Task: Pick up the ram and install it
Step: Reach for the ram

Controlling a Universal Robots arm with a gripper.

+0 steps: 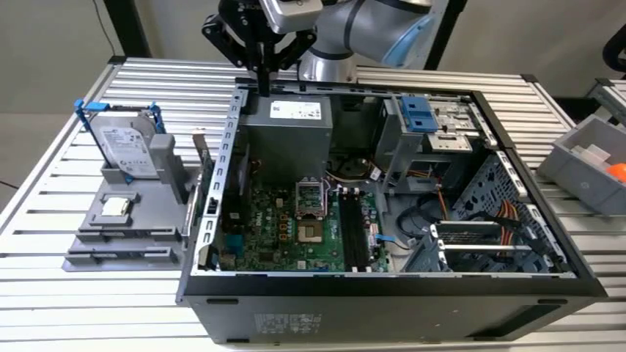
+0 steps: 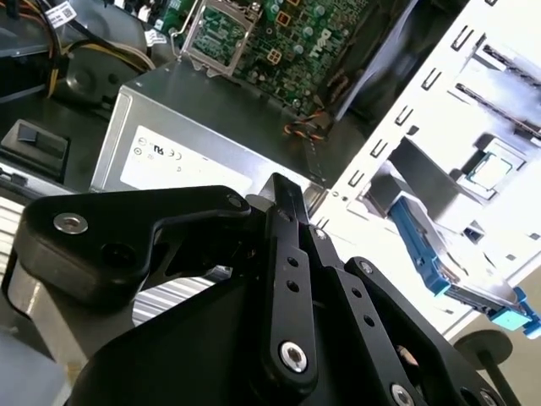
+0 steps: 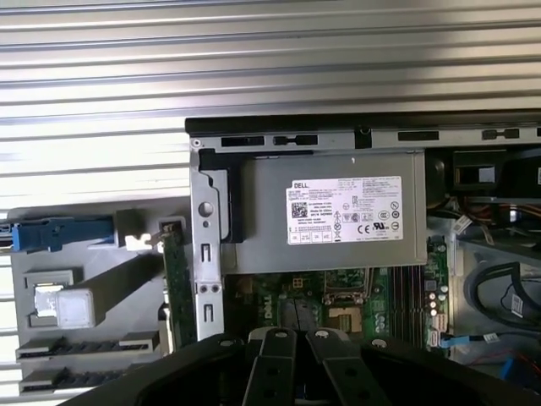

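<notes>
The ram [image 1: 202,158] is in the two long dark holders at the near end of the grey fixture [image 1: 117,235], beside the open computer case [image 1: 391,282]. In the first wrist view an expansion card is a thin greenish strip seen edge-on. My gripper [image 1: 262,84] hangs above the case's far edge, over the silver power supply [image 1: 284,110]. Its fingers are shut together with nothing between them, and it is well apart from the ram. The gripper [image 2: 283,188] [image 3: 300,337] also appears in both wrist views. The black memory slots [image 1: 352,227] lie on the green motherboard.
On the fixture also sit a silver hard drive [image 1: 127,143] with a blue-handled bracket and a small square chip [image 1: 117,207]. Cables and a drive cage [image 1: 435,121] crowd the case's side at the exterior view's right. A grey bin [image 1: 591,165] stands at the far right.
</notes>
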